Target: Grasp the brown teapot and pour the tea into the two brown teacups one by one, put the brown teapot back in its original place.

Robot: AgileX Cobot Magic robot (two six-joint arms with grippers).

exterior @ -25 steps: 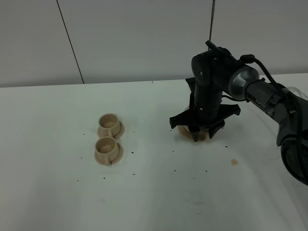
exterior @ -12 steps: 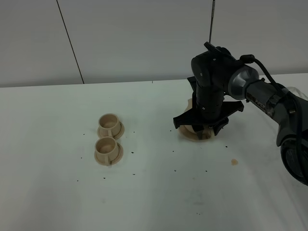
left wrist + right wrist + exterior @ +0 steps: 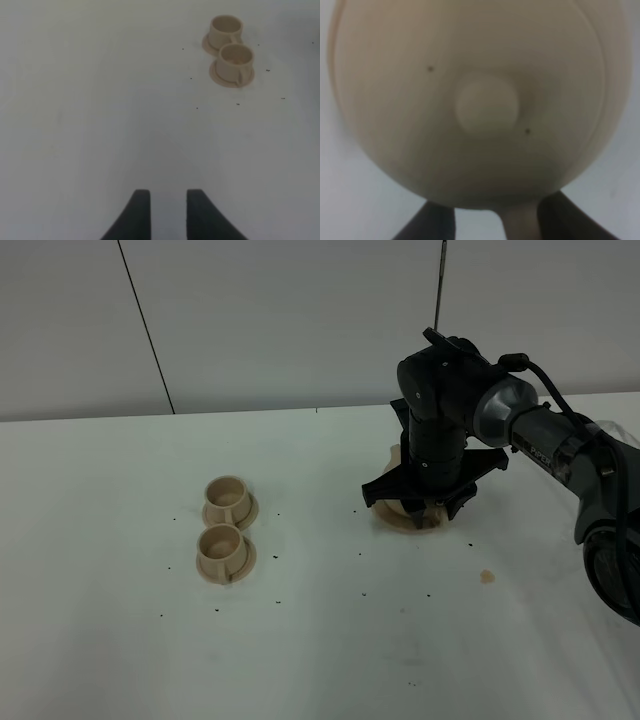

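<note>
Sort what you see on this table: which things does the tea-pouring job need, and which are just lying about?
Job: squat matte tan teapot; flat round tan saucer beneath it; two small matte tan handled teacups.
Lying about: small tan stain on the white table; scattered dark specks.

We see soft, even light on the matte white table (image 3: pixel 120 640), seemingly from above: bright, no glare, and only faint, short shadows under the black robot arm (image 3: pixel 440 410). The high view is sharp. The left wrist view looks dimmer and greyish, its two small tan cylindrical teacups (image 3: pixel 235 62) slightly soft. In the right wrist view the rounded tan teapot (image 3: pixel 480 60) fills the frame, wholly out of focus.
</note>
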